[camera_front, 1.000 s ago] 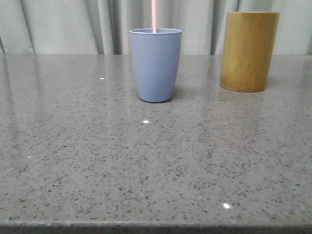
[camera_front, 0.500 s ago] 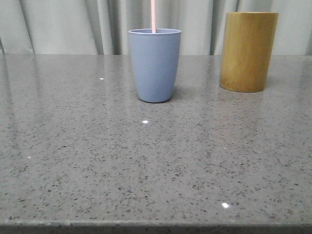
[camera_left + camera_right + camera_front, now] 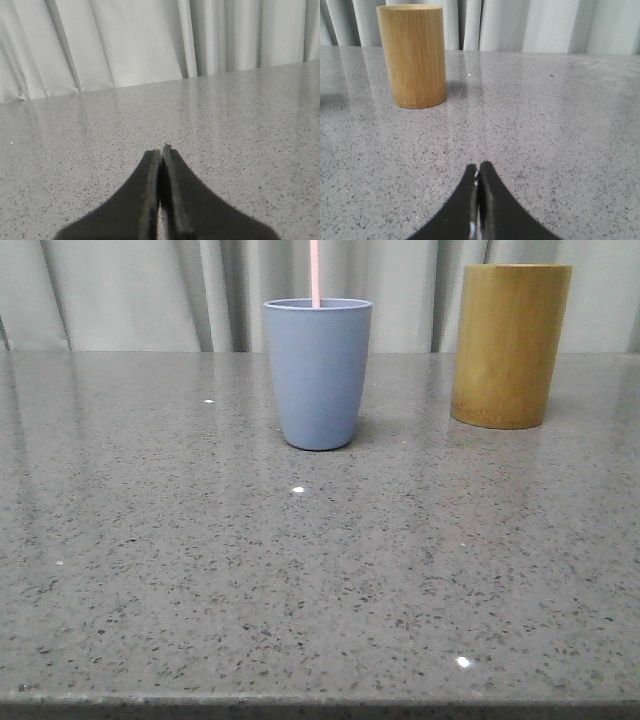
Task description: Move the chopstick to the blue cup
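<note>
The blue cup [image 3: 318, 373] stands upright at the back middle of the grey speckled table in the front view. A thin pale pink chopstick [image 3: 315, 272] stands in it and rises out of the frame's top. Neither gripper shows in the front view. My left gripper [image 3: 161, 150] is shut and empty over bare table; no cup shows in its view. My right gripper [image 3: 478, 166] is shut and empty, with the bamboo cylinder [image 3: 412, 56] well ahead of it and to one side.
A taller yellow-brown bamboo cylinder [image 3: 509, 345] stands at the back right of the table, right of the blue cup. Pale curtains [image 3: 130, 290] hang behind the table. The table's front edge [image 3: 320, 704] runs along the bottom of the front view.
Nothing on the table has moved apart from a slight shift of the view. The chopstick stays in the blue cup.
</note>
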